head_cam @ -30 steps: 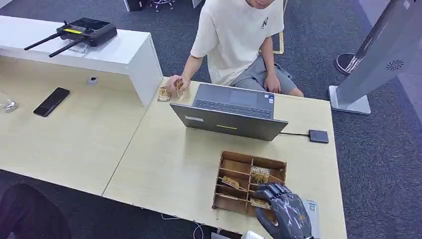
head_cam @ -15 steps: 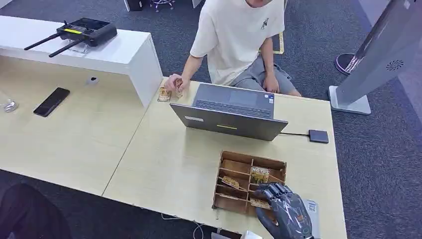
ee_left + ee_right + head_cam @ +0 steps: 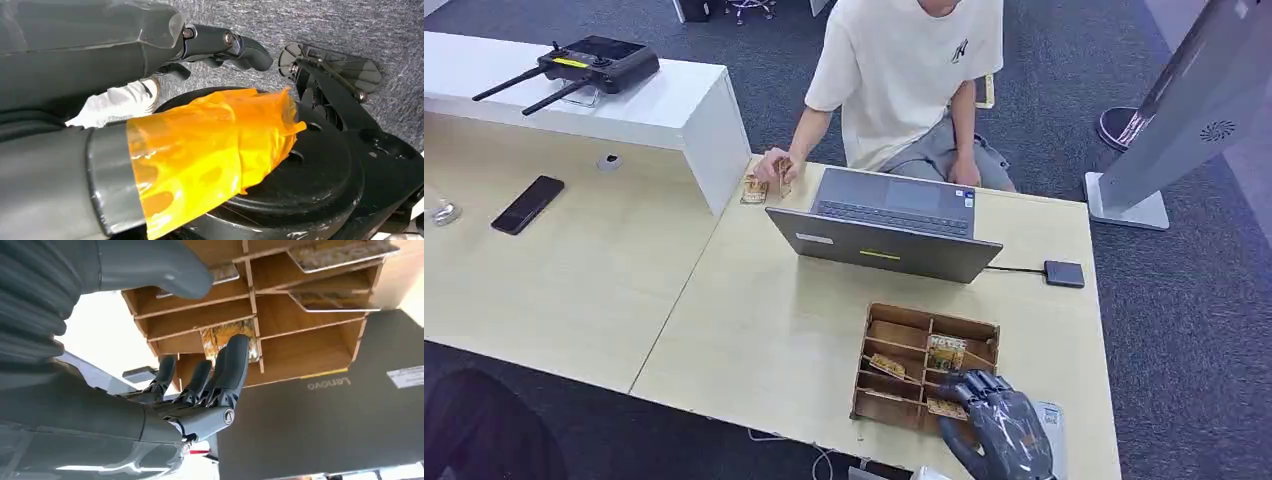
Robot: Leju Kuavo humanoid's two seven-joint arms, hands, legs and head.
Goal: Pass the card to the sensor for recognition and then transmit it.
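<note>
Head view: right hand [image 3: 996, 425] hovering over wooden tray [image 3: 879, 378], covering its near corner, three cards [image 3: 945, 352] showing in compartments, right wrist view: fingers [image 3: 231, 365] spread, holding nothing, left wrist view: left hand [image 3: 220, 47] unclear

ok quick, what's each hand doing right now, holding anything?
Left hand: hanging by the robot's body, fingers curled, holding nothing.
Right hand: open over the wooden card box, fingers spread, holding nothing.
</note>
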